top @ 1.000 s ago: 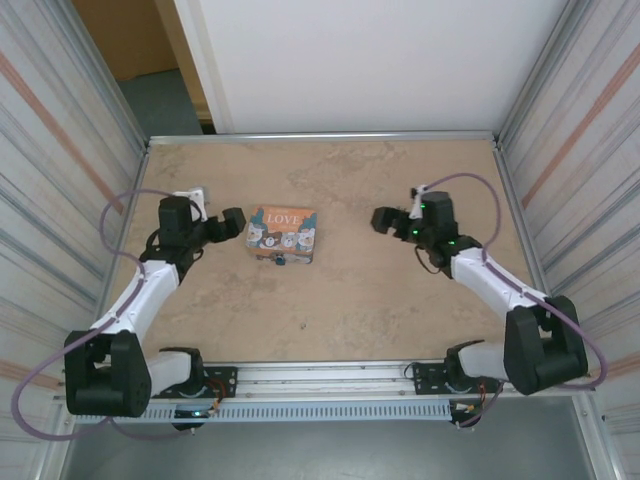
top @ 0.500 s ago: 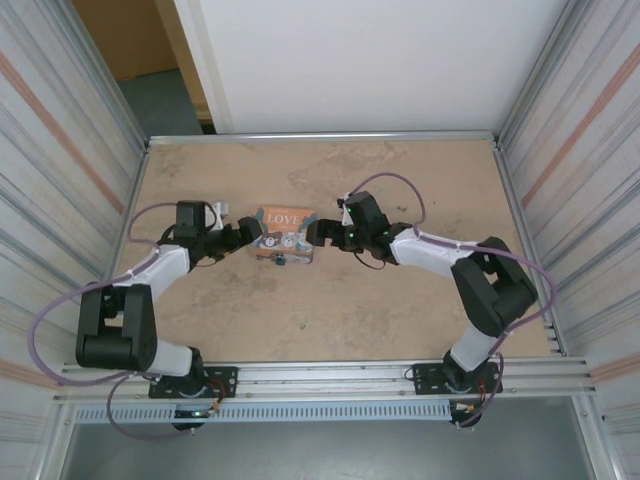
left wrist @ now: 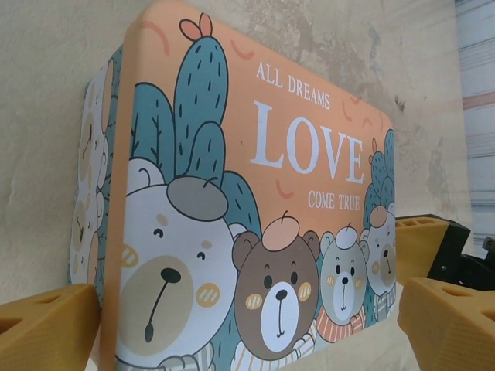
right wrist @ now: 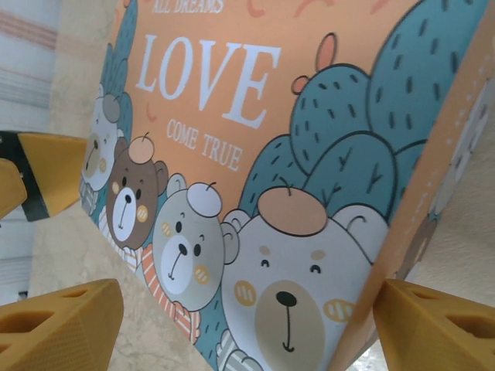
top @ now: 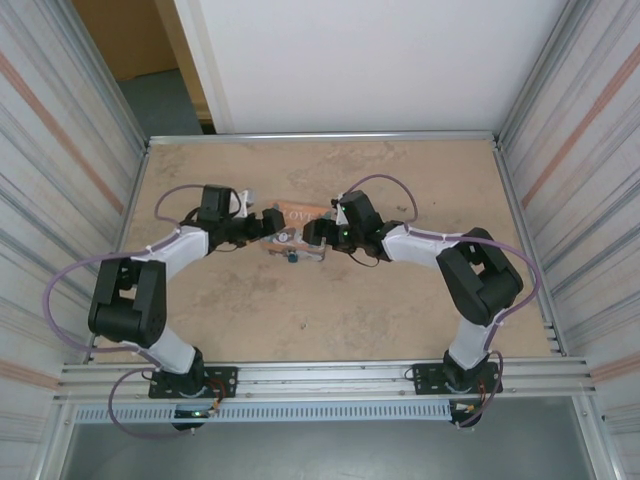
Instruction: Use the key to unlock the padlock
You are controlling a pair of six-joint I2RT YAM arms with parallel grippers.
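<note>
The "LOVE" tin [top: 300, 214] with cartoon bears lies mid-table between both grippers. A tiny blue padlock [top: 292, 256] hangs at the tin's near side. The key is out of view. My left gripper [top: 270, 226] stands open at the tin's left end, and in the left wrist view its yellow fingers [left wrist: 46, 325] straddle the tin [left wrist: 255, 193]. My right gripper [top: 315, 232] is open at the right end. One of its fingers [right wrist: 437, 325] sits against the tin's [right wrist: 294, 154] side, while the other stands apart over bare table.
The beige tabletop [top: 330, 300] is walled by metal rails on the left, right and back. The arm bases sit on the rail at the near edge [top: 320, 380]. Cables loop beside both arms.
Both arms have swung inward from the table's sides to the tin's two ends. The right gripper's jaws have narrowed a little. The tin has shifted and turned slightly.
</note>
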